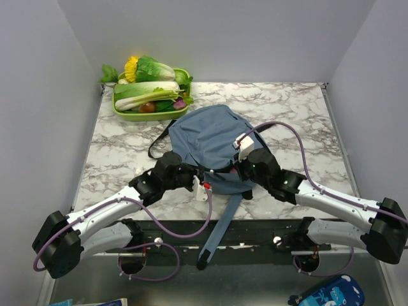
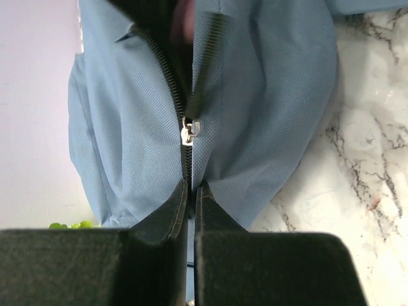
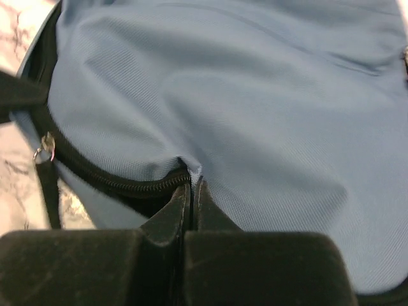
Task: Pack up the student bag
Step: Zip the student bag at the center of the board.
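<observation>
The student bag [image 1: 210, 135], a dusty-blue fabric backpack, lies in the middle of the marble table [image 1: 299, 121]. My left gripper [image 1: 201, 181] is at its near edge. In the left wrist view it [image 2: 191, 189] is shut on the bag's closed zipper seam [image 2: 186, 159], just below the metal slider [image 2: 191, 131]. Above the slider the zipper is parted and shows dark lining. My right gripper [image 1: 240, 168] is at the bag's near right. In the right wrist view it [image 3: 192, 183] is shut on a pinch of blue fabric [image 3: 255, 121] beside the black zipper line [image 3: 115, 182].
A green tray [image 1: 127, 115] of toy vegetables stands at the back left. A blue bag strap [image 1: 220, 229] hangs over the table's near edge. A dark-blue printed pouch [image 1: 328, 294] lies below the table at the bottom right. Grey walls enclose the table.
</observation>
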